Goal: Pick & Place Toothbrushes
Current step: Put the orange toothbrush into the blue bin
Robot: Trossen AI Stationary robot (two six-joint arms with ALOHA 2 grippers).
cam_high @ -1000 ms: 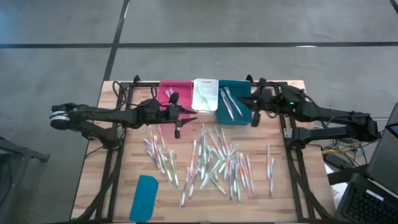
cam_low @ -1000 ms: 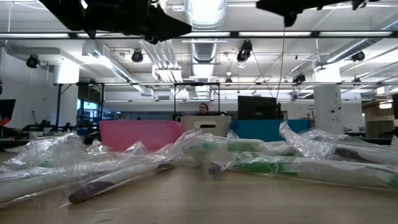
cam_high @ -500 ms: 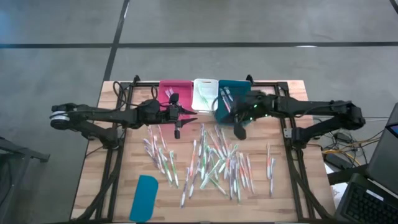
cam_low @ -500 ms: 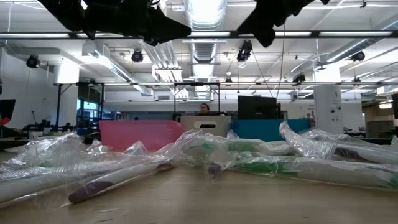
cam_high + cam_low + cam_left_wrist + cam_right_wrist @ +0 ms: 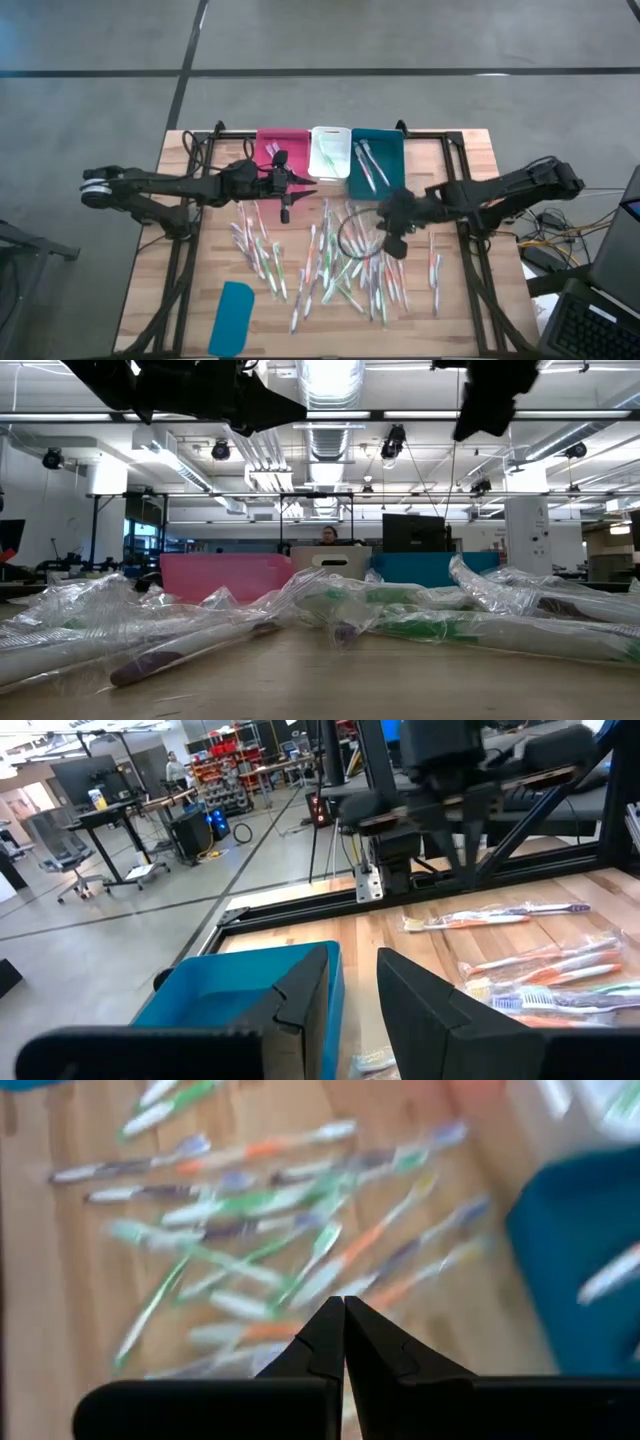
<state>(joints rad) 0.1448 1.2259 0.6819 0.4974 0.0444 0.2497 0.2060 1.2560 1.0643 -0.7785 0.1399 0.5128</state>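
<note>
A: Right gripper (image 5: 388,238) has swung off the teal bin (image 5: 377,163) at the bench's far edge and now sits over the right part of the toothbrush pile (image 5: 335,262) mid-bench. In the right wrist view its fingertips (image 5: 343,1320) meet with no gap and nothing between them, so it is closed and empty.

B: So the drop is done?

A: Looks that way. A second ago it was at the teal bin's right side; half a second ago, at that bin's near edge. Two or three toothbrushes lie inside the teal bin, and the arm is back for another.

B: Left side?

A: Left gripper (image 5: 285,208) has not moved in that time. It hangs over the pink bin's near right corner. In the left wrist view its fingers (image 5: 424,1003) stand apart with nothing in the gap, so open and idle.

B: How much is left?

A: Most of it. Dozens of wrapped toothbrushes are scattered across the bench's middle, with a couple apart near the right edge (image 5: 435,266). The pink bin holds a few, and the white bin (image 5: 329,151) shows something pale that cannot be made out. The teal lid (image 5: 232,317) lies near the front left corner, untouched.

B: Next?

A: Likely the right gripper opens, then drops on a toothbrush. Overlapping wrappers could lift two at once.
</note>
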